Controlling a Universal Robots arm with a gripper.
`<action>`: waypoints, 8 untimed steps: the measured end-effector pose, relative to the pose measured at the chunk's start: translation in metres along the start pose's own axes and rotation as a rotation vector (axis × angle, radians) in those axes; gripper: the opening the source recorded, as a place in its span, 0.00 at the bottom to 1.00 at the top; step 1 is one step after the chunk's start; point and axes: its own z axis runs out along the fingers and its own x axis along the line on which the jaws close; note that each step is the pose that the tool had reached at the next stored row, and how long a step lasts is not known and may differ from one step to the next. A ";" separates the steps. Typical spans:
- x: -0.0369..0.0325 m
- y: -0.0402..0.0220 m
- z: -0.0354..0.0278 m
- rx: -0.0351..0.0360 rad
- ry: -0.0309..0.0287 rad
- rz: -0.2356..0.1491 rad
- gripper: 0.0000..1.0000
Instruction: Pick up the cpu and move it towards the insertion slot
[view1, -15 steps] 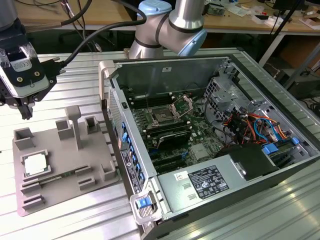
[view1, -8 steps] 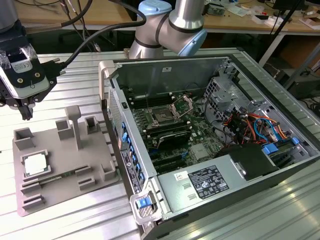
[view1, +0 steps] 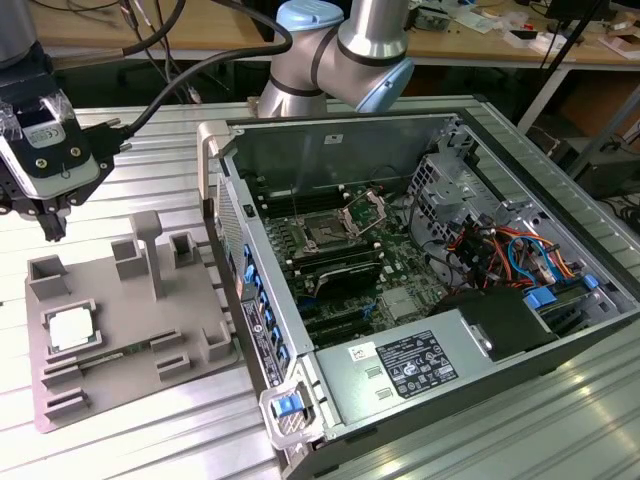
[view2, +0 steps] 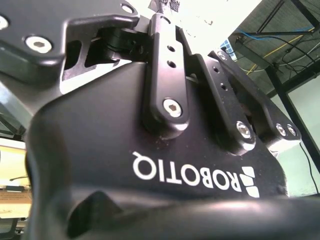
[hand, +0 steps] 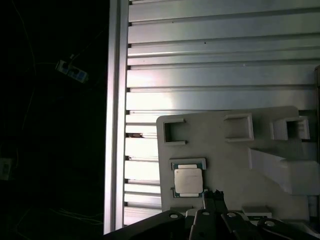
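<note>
The cpu, a small silvery square chip, lies flat in a recess of the grey plastic tray at the exterior view's left. My gripper hangs above the tray's far left corner, clear of the chip, fingers together and holding nothing. In the first wrist view the cpu sits just beyond my fingertips, gripper. The insertion slot, a dark square in a silver frame with its bracket raised, lies on the motherboard inside the open computer case. The second wrist view looks along the gripper's black housing.
Raised blocks and a tall post stand on the tray between the chip and the case. The case wall rises beside the tray. Cables and a drive cage crowd the case's far side. The ribbed metal table ends at an edge.
</note>
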 end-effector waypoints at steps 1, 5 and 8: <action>0.0000 0.0000 0.0001 0.0000 0.0000 0.000 0.11; 0.0000 0.0000 0.0009 -0.0001 -0.0001 0.000 0.11; 0.0000 0.0000 0.0013 -0.0001 -0.0001 0.000 0.11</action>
